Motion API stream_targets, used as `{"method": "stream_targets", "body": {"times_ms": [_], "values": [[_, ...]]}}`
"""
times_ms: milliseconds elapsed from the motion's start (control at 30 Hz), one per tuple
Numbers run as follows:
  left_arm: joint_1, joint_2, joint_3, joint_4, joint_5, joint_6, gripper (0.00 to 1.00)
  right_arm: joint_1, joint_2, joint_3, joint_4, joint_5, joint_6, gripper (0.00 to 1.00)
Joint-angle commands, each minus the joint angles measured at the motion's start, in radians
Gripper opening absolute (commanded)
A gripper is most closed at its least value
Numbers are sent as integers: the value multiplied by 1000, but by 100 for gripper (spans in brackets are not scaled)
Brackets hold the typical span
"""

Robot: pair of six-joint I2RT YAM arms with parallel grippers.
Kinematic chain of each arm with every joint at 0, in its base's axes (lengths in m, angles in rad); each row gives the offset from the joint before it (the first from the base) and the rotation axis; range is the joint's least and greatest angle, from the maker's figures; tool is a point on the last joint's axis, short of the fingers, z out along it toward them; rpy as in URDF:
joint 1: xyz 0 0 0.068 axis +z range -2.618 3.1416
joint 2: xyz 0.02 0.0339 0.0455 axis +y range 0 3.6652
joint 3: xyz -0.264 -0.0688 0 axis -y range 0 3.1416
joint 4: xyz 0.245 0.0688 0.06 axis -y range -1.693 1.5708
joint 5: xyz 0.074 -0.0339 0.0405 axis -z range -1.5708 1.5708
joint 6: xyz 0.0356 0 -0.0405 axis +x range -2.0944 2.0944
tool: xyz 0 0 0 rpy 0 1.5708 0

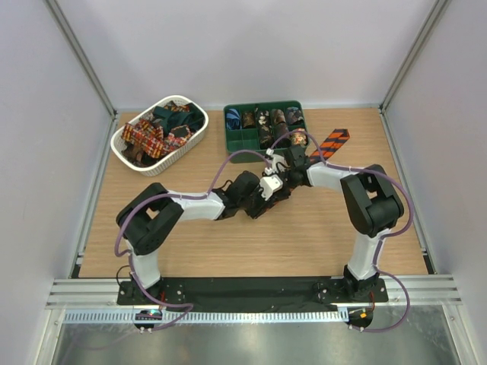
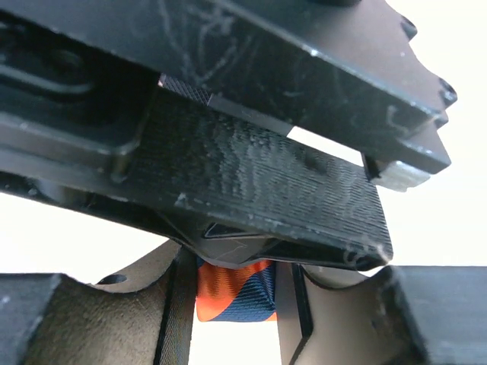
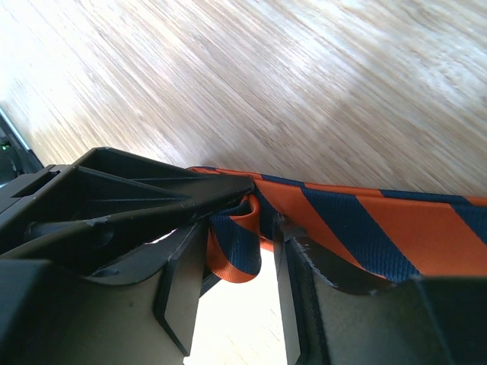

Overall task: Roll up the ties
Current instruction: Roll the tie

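An orange-and-dark-blue striped tie lies on the wooden table, running from beside the green tray down to where my two grippers meet. My left gripper and right gripper stand tip to tip over its near end. In the left wrist view a folded bit of the tie fills the gap between the fingers of my left gripper, pinched on both sides. In the right wrist view a curled loop of the tie hangs between the spread fingers of my right gripper, with a small gap beside it.
A white oval basket at the back left holds several loose ties. A green compartment tray at the back middle holds several rolled ties. Grey walls close the table on three sides.
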Motion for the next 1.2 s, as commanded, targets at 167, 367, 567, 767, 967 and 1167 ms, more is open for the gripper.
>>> {"method": "stream_targets", "body": {"times_ms": [167,367,567,767,967,1167], "values": [[-12,71,21,-93,13,-3,10,3,-83,-55,60,-70,66,44],[-12,82,34,-126,12,-11,9,-35,-103,-67,60,-48,84,52],[-12,94,50,-156,7,-21,9,-58,-157,-116,97,10,113,57],[-14,79,35,-143,5,-17,8,-99,-156,-133,154,-46,148,58],[-12,82,36,-148,-2,-17,7,-152,-194,-165,206,-45,204,56],[-12,82,45,-172,-2,-23,7,-230,-353,-260,246,157,253,53]]}}
